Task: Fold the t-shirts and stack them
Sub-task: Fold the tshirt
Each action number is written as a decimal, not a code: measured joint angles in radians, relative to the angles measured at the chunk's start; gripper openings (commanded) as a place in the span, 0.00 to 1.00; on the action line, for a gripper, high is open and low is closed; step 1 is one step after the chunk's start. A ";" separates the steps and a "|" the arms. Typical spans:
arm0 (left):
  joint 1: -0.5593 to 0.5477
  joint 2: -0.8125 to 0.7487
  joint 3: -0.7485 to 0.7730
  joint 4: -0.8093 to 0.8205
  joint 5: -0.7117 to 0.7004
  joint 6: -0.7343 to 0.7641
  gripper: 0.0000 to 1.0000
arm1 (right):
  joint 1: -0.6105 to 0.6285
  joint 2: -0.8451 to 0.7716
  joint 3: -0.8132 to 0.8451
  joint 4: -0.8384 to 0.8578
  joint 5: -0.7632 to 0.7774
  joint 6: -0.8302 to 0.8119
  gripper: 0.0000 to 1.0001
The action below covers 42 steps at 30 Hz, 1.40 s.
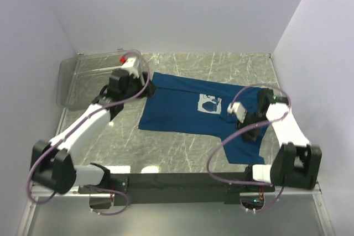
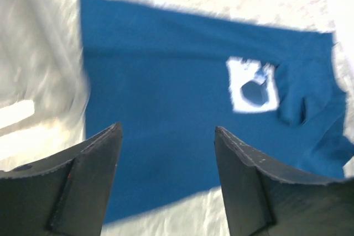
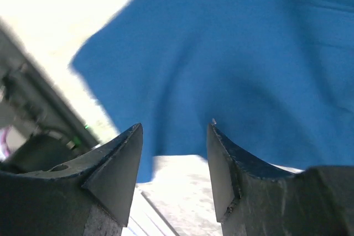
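T-shirt (image 1: pixel 177 111) edge partly behind the right arm (image 1: pixel 285 125)

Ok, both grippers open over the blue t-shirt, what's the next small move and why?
Probably lower the left gripper onto the t-shirt edge and close. The t-shirt lies partly folded, print up; neither that gripper nor the right gripper holds anything.

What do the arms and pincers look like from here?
Both the left arm and right arm have white links, black joints and a looping lilac cable. The left wrist carries a small red mark. The left pincer and right pincer have dark, wedge-shaped fingers.
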State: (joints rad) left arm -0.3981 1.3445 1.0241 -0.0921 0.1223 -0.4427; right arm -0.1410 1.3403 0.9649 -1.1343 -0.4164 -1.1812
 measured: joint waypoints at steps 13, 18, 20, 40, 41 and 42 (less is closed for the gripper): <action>0.014 -0.309 -0.388 -0.164 -0.116 -0.154 0.77 | 0.187 -0.315 -0.282 -0.089 0.053 -0.159 0.50; 0.015 -0.305 -0.415 -0.198 -0.129 -0.211 0.77 | 0.355 -0.218 -0.280 -0.055 0.089 -0.084 0.52; 0.015 -0.304 -0.415 -0.211 -0.140 -0.231 0.77 | 0.451 -0.187 -0.280 -0.027 0.111 -0.020 0.53; 0.024 -0.315 -0.464 -0.261 -0.164 -0.335 0.77 | 0.311 -0.127 -0.172 0.053 0.253 0.399 0.54; 0.024 -0.315 -0.464 -0.258 -0.161 -0.329 0.78 | 0.241 -0.130 -0.159 0.058 0.259 0.404 0.54; 0.025 -0.315 -0.464 -0.252 -0.149 -0.323 0.78 | 0.184 -0.137 -0.147 0.066 0.271 0.412 0.54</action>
State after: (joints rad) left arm -0.3733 1.0290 0.5602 -0.3439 -0.0269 -0.7654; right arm 0.0429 1.2037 0.8177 -1.0683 -0.1455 -0.7692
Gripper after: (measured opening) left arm 0.774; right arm 0.541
